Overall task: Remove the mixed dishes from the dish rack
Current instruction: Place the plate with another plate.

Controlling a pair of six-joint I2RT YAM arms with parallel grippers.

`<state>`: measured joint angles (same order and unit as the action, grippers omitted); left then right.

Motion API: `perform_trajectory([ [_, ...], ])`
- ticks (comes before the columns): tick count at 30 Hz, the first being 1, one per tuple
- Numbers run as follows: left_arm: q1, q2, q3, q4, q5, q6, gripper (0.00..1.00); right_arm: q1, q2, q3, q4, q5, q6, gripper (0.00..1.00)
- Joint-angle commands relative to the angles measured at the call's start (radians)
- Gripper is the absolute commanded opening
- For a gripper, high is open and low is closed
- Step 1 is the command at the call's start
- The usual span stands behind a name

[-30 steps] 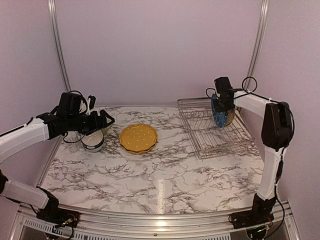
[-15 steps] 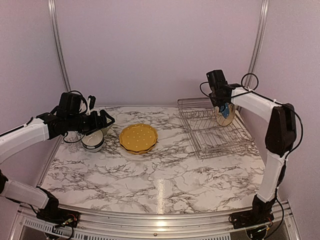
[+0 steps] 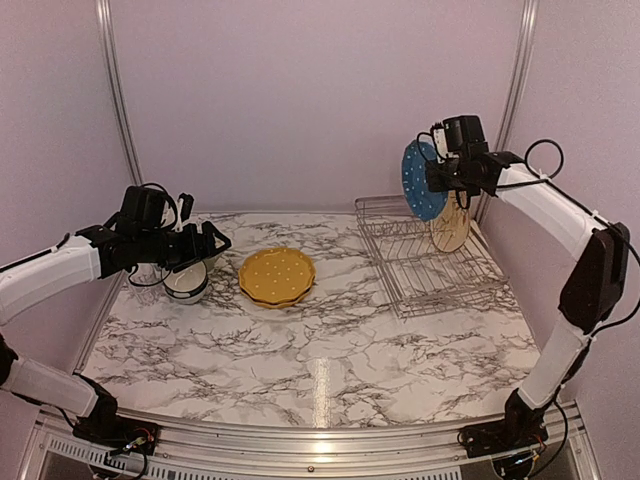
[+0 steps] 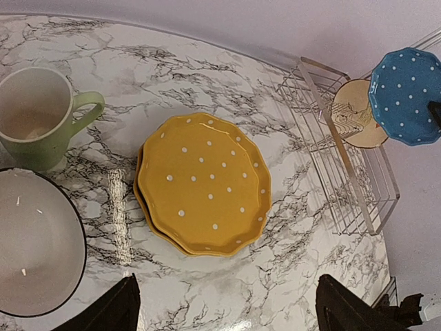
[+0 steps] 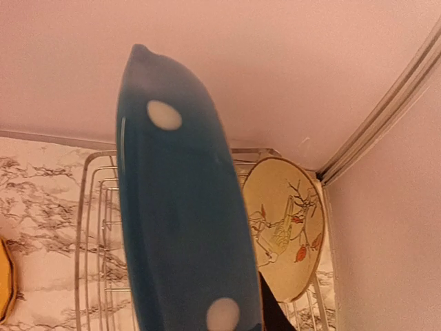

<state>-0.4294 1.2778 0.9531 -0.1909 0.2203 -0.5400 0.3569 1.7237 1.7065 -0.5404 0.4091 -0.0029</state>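
My right gripper (image 3: 446, 172) is shut on the rim of a blue white-dotted plate (image 3: 421, 181) and holds it on edge, high above the far end of the wire dish rack (image 3: 440, 275). The plate fills the middle of the right wrist view (image 5: 186, 227). A cream branch-patterned plate (image 3: 452, 227) stands in the rack's far right corner. My left gripper (image 4: 231, 307) is open and empty, above the marble near two stacked mustard-yellow dotted plates (image 4: 203, 183), a white bowl (image 4: 34, 241) and a pale-green mug (image 4: 34, 117). The light-blue mug is out of view; the clear glass is beside the white bowl.
The rack (image 4: 344, 179) sits at the table's back right, close to the right wall and its metal corner post (image 3: 510, 100). The left arm (image 3: 60, 265) reaches over the back left of the marble table (image 3: 320, 370).
My right gripper has lifted the blue plate up out of the rack and turned its face toward the left. The cream plate stays in the rack. The left arm has not moved.
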Motion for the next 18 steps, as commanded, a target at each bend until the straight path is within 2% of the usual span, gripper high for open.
perform_trajectory([
  [1,-0.005,0.003,0.019,0.001,0.007,-0.005,0.91,0.004,-0.068,0.015,0.138,-0.415,0.209,0.00],
  [5,-0.005,-0.004,0.013,0.002,0.002,-0.006,0.91,0.008,-0.048,-0.034,0.248,-0.734,0.390,0.00],
  [7,-0.005,-0.004,0.013,0.005,0.001,-0.006,0.91,0.024,-0.013,-0.054,0.301,-0.844,0.486,0.00],
  [11,-0.005,-0.007,0.011,0.007,0.002,-0.006,0.91,0.091,0.050,-0.099,0.397,-0.924,0.610,0.00],
  [18,-0.006,-0.023,-0.003,0.004,-0.004,-0.006,0.91,0.204,0.208,-0.036,0.416,-1.002,0.659,0.00],
])
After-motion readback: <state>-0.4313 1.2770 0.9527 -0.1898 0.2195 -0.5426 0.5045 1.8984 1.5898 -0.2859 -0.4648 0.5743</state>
